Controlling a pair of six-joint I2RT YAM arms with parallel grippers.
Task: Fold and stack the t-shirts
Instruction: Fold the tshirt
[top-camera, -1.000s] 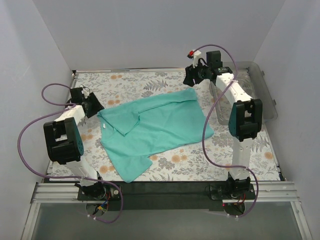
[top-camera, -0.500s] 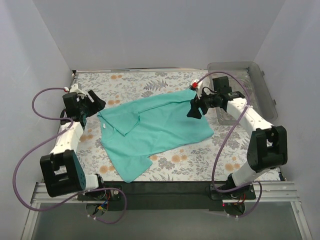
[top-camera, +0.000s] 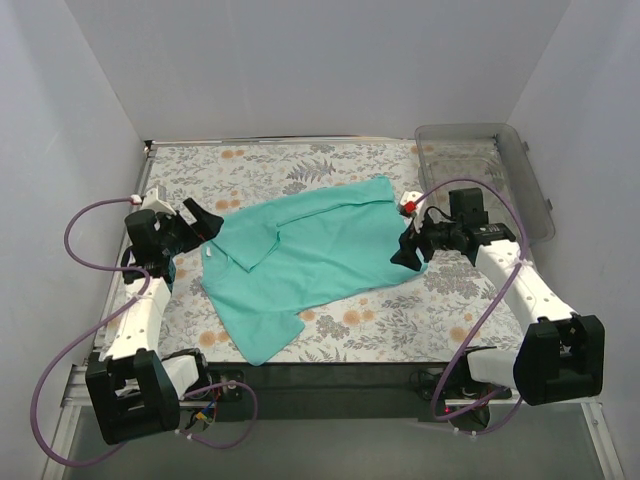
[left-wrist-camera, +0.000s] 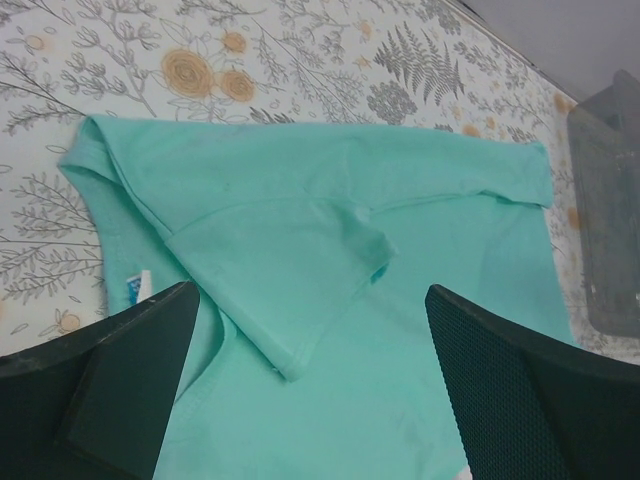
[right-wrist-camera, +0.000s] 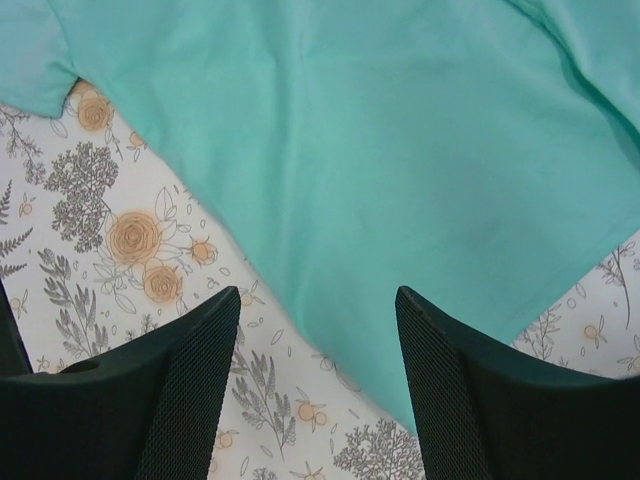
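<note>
1. Floral-printed cloth counter (top-camera: 450, 310): carries everything listed here.
2. Plain teal soft-fabric t-shirt (top-camera: 320, 250): lies about mid-counter, spread on a diagonal and not yet folded. Its collar points toward the left edge, its hem corner toward the right edge, and one sleeve toward the near edge.
3. Clear plastic bin (top-camera: 530, 190): far right corner, apart from the shirt.
4. Left arm (top-camera: 140, 300): jaws spread wide and empty, poised beside the collar end.
5. Right arm (top-camera: 520, 280): jaws likewise parted, holding nothing, over the hem corner by the right edge.
6. Doubled-over sleeve (left-wrist-camera: 320, 290): lies folded back across the chest.
7. Small white neck label (left-wrist-camera: 138, 287): inside the collar.

Step in hand, as judged: closing in for the first grasp. To do it well, each pair of jaws should straddle a cloth edge before pinching, taking one layer only. The arms should lift together to keep the fabric taut, and the stray sleeve should be flattened so the fold comes out square.
</note>
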